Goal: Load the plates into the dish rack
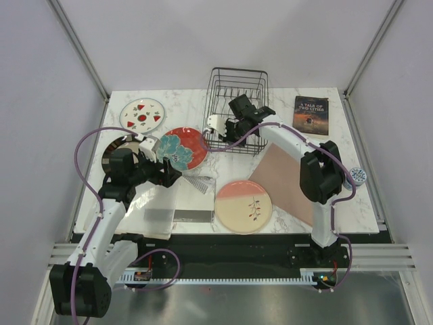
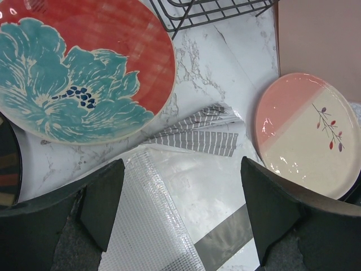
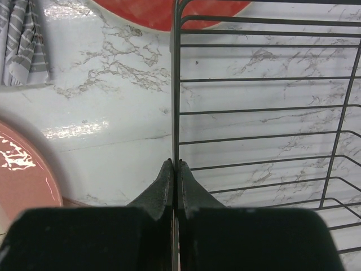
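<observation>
At near-left side of dish rack (image 1: 235, 108): right gripper (image 3: 175, 164) pinched tight on one side wire. Rack empty, sits far centre.

Judgement: rack being steadied or shifted. Keep pull flat and slow, avoid tipping.

Left gripper (image 2: 180, 164) spread wide, holding nothing, over striped cloth (image 2: 197, 135).

Red plate (image 2: 84, 68) just beside rack corner, likely obstruction. Pink-and-cream plate (image 1: 243, 206) near front. White plate (image 1: 142, 114) far left. Brown-rimmed plate (image 1: 115, 152) partly hidden.

Mat (image 1: 284, 179) and book (image 1: 311, 114) on right, uninvolved.

White marble table (image 1: 183, 108), plain pale walls (image 1: 203, 34), aluminium frame posts (image 1: 74, 40)
</observation>
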